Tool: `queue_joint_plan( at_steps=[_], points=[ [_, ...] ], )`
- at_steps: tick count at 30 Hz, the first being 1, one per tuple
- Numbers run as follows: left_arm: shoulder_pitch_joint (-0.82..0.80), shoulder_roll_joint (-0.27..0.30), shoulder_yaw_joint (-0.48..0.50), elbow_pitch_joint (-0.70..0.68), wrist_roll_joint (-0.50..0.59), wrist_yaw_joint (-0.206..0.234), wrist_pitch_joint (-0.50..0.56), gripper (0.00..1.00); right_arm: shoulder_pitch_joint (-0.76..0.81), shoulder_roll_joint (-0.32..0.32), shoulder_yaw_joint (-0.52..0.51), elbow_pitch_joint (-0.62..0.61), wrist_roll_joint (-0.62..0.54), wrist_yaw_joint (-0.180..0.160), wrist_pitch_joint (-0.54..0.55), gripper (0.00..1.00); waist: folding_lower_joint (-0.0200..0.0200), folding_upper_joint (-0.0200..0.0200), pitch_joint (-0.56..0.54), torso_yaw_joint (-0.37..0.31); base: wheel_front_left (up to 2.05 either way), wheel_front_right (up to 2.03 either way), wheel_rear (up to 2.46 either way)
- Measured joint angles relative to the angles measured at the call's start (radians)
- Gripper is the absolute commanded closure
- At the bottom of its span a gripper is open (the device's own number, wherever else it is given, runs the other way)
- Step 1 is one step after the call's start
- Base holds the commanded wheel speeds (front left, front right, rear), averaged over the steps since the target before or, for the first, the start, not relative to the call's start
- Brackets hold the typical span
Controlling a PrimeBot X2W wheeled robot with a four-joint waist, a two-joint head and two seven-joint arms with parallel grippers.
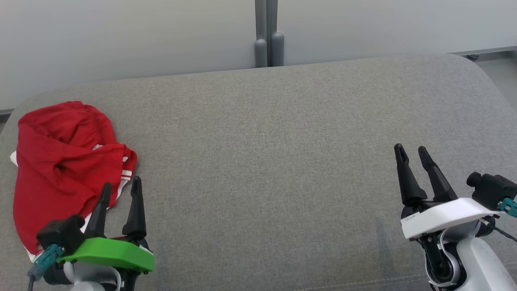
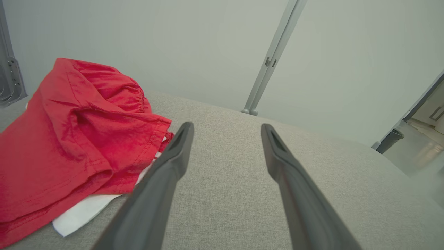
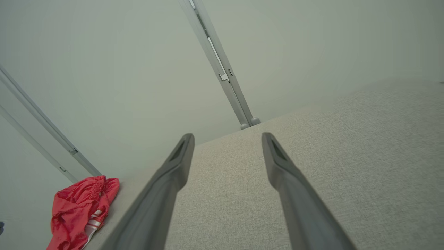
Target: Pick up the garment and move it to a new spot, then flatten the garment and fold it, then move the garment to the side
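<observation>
- The red garment (image 1: 60, 161) lies crumpled in layers at the far left end of the grey upholstered surface (image 1: 282, 161), close to its rounded edge; a sideways nudge could push it off.
- A shallow pinch may catch only the top fold or the white lining, so the rest drags.
- The left claw (image 1: 121, 182) is spread wide and empty, just beside the garment's hem; it is not touching the garment.
- The right claw (image 1: 410, 148) is parted, empty, well apart from the garment.
</observation>
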Motion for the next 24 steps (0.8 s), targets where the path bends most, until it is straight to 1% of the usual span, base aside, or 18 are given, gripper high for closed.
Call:
queue_joint_plan(
  at_steps=[1, 4, 21, 24],
  points=[
    [0.0, 0.0, -0.002, -0.001, 0.014, 0.0, -0.002, 0.0, 0.0, 0.001, 0.001, 0.0, -0.013, -0.006, -0.008, 0.0, 0.0, 0.0, 0.0, 0.0, 0.0, 0.0, 0.0],
    [0.0, -0.001, -0.006, -0.005, 0.052, 0.0, -0.017, 0.0, 0.0, 0.002, 0.002, -0.002, -0.057, -0.007, -0.018, 0.0, 0.0, 0.0, 0.001, 0.0, 0.0, 0.0, 0.0],
    [0.0, -0.004, -0.021, -0.04, 0.282, 0.0, -0.074, 0.0, 0.0, 0.012, 0.029, -0.033, -0.281, -0.005, -0.071, 0.0, 0.0, 0.0, 0.007, -0.001, 0.0, 0.0, 0.0],
    [0.0, -0.005, -0.021, -0.048, 0.314, 0.0, -0.082, 0.0, 0.0, 0.013, 0.03, -0.04, -0.314, 0.0, -0.078, 0.0, 0.0, 0.0, 0.01, -0.001, 0.0, 0.0, 0.0]
  ],
)
